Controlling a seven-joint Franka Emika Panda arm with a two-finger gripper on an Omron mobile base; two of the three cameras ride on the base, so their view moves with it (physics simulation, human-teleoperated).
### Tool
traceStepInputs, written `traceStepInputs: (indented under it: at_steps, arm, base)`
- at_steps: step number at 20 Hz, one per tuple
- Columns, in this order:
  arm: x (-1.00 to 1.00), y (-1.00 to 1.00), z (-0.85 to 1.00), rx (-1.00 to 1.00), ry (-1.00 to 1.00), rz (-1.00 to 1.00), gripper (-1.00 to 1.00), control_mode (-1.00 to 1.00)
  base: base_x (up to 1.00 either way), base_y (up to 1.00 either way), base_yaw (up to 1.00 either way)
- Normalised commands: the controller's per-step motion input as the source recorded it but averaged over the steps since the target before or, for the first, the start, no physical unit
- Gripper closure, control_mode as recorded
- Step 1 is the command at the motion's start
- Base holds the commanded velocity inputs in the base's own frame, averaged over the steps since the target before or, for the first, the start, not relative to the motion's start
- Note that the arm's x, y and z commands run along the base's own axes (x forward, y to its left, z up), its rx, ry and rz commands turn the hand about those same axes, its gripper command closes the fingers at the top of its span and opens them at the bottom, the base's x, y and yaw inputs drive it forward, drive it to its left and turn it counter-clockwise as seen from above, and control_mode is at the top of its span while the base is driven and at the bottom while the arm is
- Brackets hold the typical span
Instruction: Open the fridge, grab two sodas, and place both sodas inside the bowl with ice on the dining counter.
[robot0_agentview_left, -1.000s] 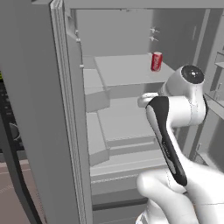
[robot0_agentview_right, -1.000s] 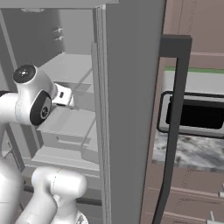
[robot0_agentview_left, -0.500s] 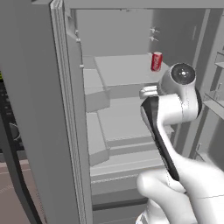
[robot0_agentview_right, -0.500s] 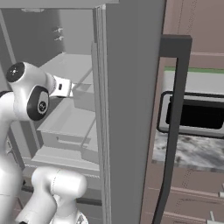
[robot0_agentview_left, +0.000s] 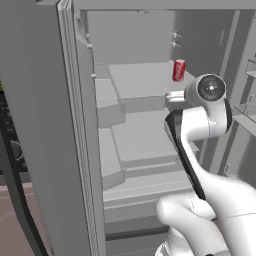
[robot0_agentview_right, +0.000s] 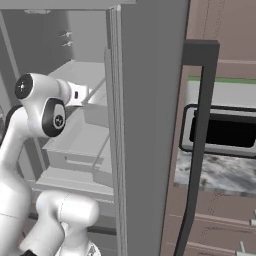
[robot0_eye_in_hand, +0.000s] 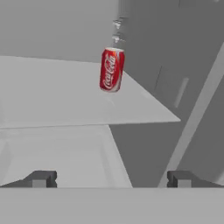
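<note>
Red soda: the red soda can (robot0_eye_in_hand: 111, 69) stands upright on a grey shelf (robot0_eye_in_hand: 65, 92) inside the fridge (robot0_agentview_left: 55, 125); in the hand view it is ahead of the gripper (robot0_eye_in_hand: 111, 179), well apart from it, about in line with the gap between the two finger tips.
Gripper: the jaws stand wide open and hold nothing; both dark finger tips (robot0_eye_in_hand: 41, 178) show at the bottom of the hand view, with free space between them.
Arm: in the left base view the white arm (robot0_agentview_left: 200, 130) reaches into the open fridge, its wrist just below and to the right of the can (robot0_agentview_left: 178, 70).
Shelf: flat and pale grey; the can is near its right rear part, close to the back wall.
Fridge inside: further grey shelves and drawers lie below the can's shelf (robot0_agentview_left: 135, 145).
Doors: the open left door (robot0_agentview_left: 45, 150) is at the left in the left base view; the other door edge (robot0_agentview_right: 145, 125) with its dark bar handle (robot0_agentview_right: 197, 145) is at the right in the right base view.
Room: a black microwave (robot0_agentview_right: 222, 131) and a marbled counter top (robot0_agentview_right: 215, 172) are beyond the door.
Free space: the shelf in front of and left of the can is bare.
</note>
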Motion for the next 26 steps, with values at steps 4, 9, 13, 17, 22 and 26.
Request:
traceStepInputs:
  at_steps: [4, 9, 13, 17, 22, 26]
  arm:
    - [0.18, -0.25, 0.37, 0.00, -0.13, 0.00, -1.00, -1.00]
    - [0.11, -0.08, 0.26, 0.00, -0.07, 0.00, -1.00, -1.00]
    - [0.13, 0.02, 0.00, 0.00, 0.00, -0.02, -1.00, -1.00]
    - [0.20, 0.00, 0.00, 0.00, 0.00, -0.01, -1.00, -1.00]
    - [0.22, 0.00, 0.00, 0.00, 0.00, 0.00, -1.00, -1.00]
    - [0.30, 0.00, 0.00, 0.00, 0.00, 0.00, -1.00, -1.00]
  base:
    - [0.00, 0.00, 0.00]
    - [0.00, 0.00, 0.00]
    - [0.00, 0.00, 0.00]
    - [0.00, 0.00, 0.00]
    - [0.00, 0.00, 0.00]
    - [0.00, 0.00, 0.00]
